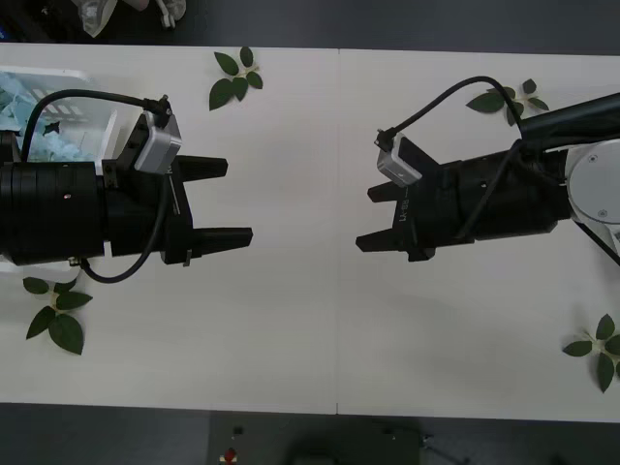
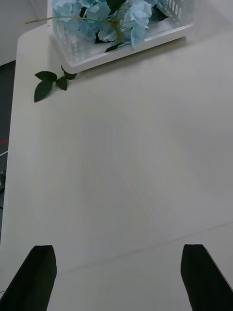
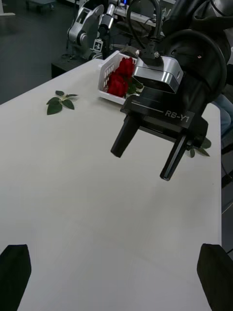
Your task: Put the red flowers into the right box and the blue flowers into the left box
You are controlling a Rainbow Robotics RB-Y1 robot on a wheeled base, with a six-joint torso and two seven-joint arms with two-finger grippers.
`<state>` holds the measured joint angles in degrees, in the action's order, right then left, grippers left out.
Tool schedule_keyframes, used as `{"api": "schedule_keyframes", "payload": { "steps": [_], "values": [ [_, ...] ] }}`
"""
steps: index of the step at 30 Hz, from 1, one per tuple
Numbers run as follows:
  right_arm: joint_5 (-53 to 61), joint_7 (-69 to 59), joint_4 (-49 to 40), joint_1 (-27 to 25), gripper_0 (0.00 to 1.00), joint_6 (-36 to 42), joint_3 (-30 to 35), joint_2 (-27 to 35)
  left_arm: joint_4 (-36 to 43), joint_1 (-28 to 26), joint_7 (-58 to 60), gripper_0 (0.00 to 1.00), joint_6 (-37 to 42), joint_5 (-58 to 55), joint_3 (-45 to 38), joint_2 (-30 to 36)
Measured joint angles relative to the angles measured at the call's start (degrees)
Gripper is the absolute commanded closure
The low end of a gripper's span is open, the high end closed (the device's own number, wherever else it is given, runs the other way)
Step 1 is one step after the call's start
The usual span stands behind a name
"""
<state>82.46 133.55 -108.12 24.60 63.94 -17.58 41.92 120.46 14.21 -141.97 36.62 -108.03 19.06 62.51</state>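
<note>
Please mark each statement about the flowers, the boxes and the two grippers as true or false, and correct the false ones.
1. The blue flowers lie in the left box. True.
2. The red flowers lie loose on the table. False: they are in the right box.
3. The left gripper holds a flower. False: it is open and holds nothing.
4. The right gripper is open above the table. True.
5. Loose leaf sprigs lie on the table. True.
</note>
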Motion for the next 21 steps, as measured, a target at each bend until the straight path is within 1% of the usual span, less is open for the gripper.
{"api": "schedule_keyframes", "payload": {
  "steps": [2, 3, 4, 9, 10, 12, 21],
  "values": [
    [-0.3, 0.0, 0.0, 0.0, 0.2, 0.8, 0.0, -0.5, 0.0, 0.0, 0.0, 0.0, 0.0, 0.0, 0.0, 0.0],
    [-1.0, 0.0, 0.0, 0.0, 0.19, 1.8, 0.0, -0.7, 0.0, 0.0, 0.0, 0.0, 0.0, 0.0, 0.0, 0.0],
    [-1.6, 0.0, 0.0, 0.0, 0.15, 2.5, 0.0, -0.9, 0.0, 0.0, 0.0, 0.0, 0.0, 0.0, 0.0, 0.0],
    [-2.0, 0.0, 0.0, 0.0, 0.09, 2.0, 0.0, -1.0, 0.0, 0.0, 0.0, 0.0, 0.0, 0.0, 0.0, 0.0],
    [-2.0, 0.0, 0.0, 0.0, 0.01, 2.1, 0.0, -1.0, 0.0, 0.0, 0.0, 0.0, 0.0, 0.0, 0.0, 0.0],
    [-2.0, 0.0, 0.0, 0.0, 0.0, 2.1, 0.0, -1.0, 0.0, 0.0, 0.0, 0.0, 0.0, 0.0, 0.0, 0.0],
    [-2.0, 0.0, 0.0, 0.0, 0.0, 2.1, 0.0, -1.0, 0.0, 0.0, 0.0, 0.0, 0.0, 0.0, 0.0, 0.0]
  ]
}}
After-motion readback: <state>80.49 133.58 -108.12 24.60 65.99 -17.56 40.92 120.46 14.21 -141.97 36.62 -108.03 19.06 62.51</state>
